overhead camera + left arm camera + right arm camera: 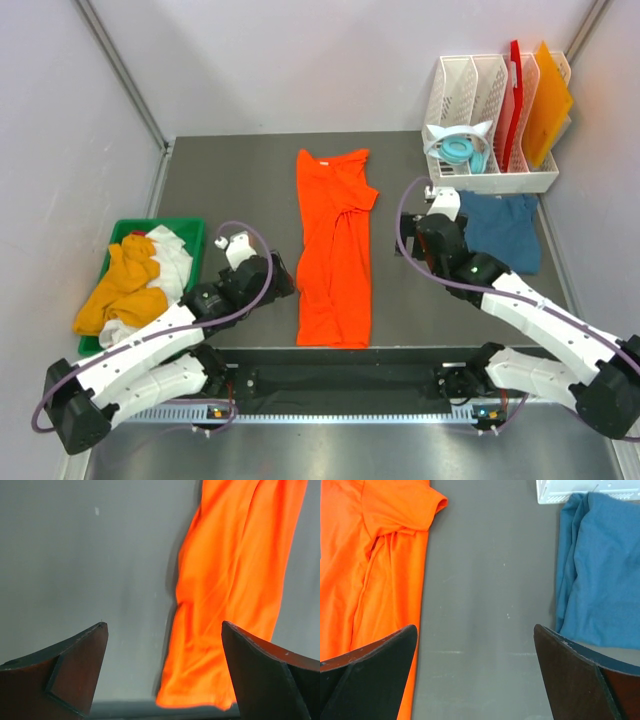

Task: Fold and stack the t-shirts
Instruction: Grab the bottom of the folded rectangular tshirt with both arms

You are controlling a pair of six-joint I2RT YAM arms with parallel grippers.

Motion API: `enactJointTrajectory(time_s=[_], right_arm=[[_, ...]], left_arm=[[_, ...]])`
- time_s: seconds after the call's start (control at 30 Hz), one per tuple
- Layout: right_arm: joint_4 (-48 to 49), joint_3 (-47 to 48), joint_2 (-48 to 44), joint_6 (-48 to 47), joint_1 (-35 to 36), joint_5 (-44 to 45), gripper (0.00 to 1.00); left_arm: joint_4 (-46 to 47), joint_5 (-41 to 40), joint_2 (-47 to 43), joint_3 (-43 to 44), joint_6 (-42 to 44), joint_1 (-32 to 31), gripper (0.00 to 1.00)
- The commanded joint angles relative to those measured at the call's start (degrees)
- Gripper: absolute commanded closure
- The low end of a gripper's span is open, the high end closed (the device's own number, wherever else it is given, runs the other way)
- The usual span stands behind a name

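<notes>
A bright orange t-shirt (335, 250) lies folded lengthwise in a long strip on the dark table's middle, collar far. A dark teal-blue t-shirt (505, 230) lies folded at the right by the white rack. My left gripper (283, 275) is open and empty just left of the orange shirt's near half; its wrist view shows the shirt (235, 580) ahead between the open left gripper (164, 625). My right gripper (428, 228) is open and empty over bare table between the orange shirt (370, 570) and the teal-blue shirt (600, 570), as the right gripper (475, 627) shows.
A green bin (190, 228) at the left holds a yellow-orange shirt (120, 290) and white cloth (172, 255). A white rack (490, 180) at the back right holds red and orange boards (545, 100) and a light blue object (458, 150). Walls close both sides.
</notes>
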Motion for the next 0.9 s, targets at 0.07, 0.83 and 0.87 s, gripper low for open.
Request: enactJointTrajectory(time_s=[0.07,0.83,0.87], right_arm=[[-2.2,-3.3,-3.0,3.8,4.6,3.5,0.0],[-7.3,-7.7,2.0,16.9,21.0,6.7,0.0],[-7.1,-7.4,2.2,16.8,21.0,6.7,0.0]], left_arm=[[-4.4,9.5,1.1,-2.9,-7.1,-2.7,0.01],[0.6,-4.2,20.1,-3.4,-18.2,-26.1,0.49],[1.1,-3.4,21.3,-4.2,-18.9,-26.1,0.51]])
